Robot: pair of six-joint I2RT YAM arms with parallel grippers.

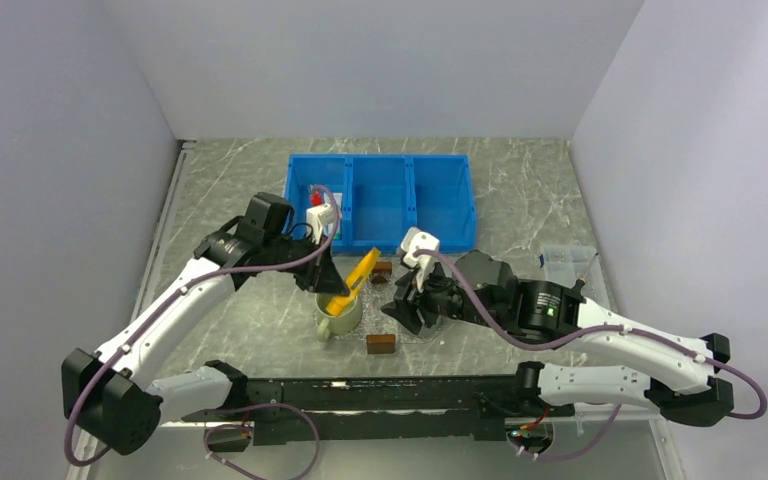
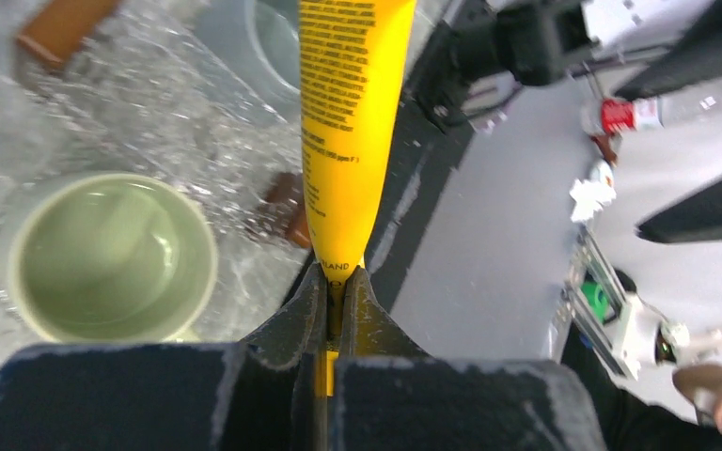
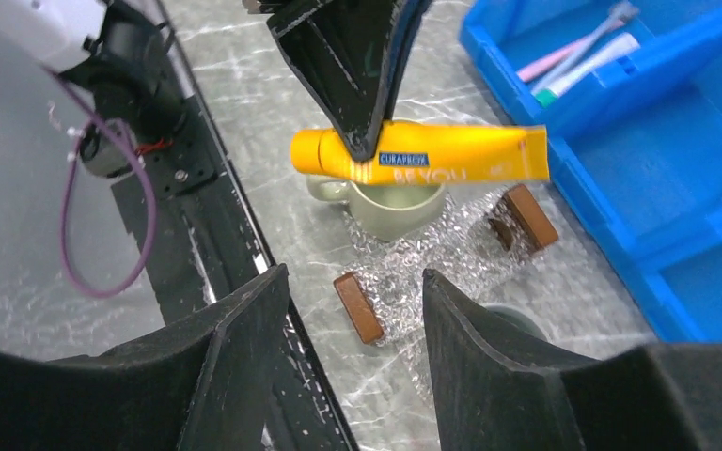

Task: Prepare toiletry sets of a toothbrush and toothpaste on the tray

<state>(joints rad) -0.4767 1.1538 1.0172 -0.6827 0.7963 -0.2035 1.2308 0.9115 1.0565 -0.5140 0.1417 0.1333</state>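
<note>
Marble-patterned surface [image 1: 520,190] fills the top view, with a blue bin [image 1: 380,157] at the upper centre. The left arm [image 1: 175,310] reaches in from the lower left and the right arm [image 1: 620,335] from the lower right, and both end near the middle of the frame.

The tray [image 3: 400,272], clear and glittery, lies at mid-frame below the bin, and a pale green mug [image 1: 340,318] stands on its left part. A small clear box [image 1: 567,262] sits at the right edge of the surface.

The left claw [image 2: 337,282] is clamped on the yellow toothpaste tube [image 3: 451,155] near one end and holds it in the air above the mug and tray. In the right wrist view the tube hangs level across the mug's rim. The right claw [image 3: 353,277] hovers over the tray's right part, its fingers apart with nothing between them.

One brown block [image 3: 357,307] lies at the tray's lower edge and another [image 3: 524,216] at the middle of its upper edge. In the bin's left compartment, at the upper right of the right wrist view, lie the white toothpaste tube [image 3: 592,64], the pinkish toothbrush [image 3: 545,64] and the pale toothbrush [image 3: 620,14].
</note>
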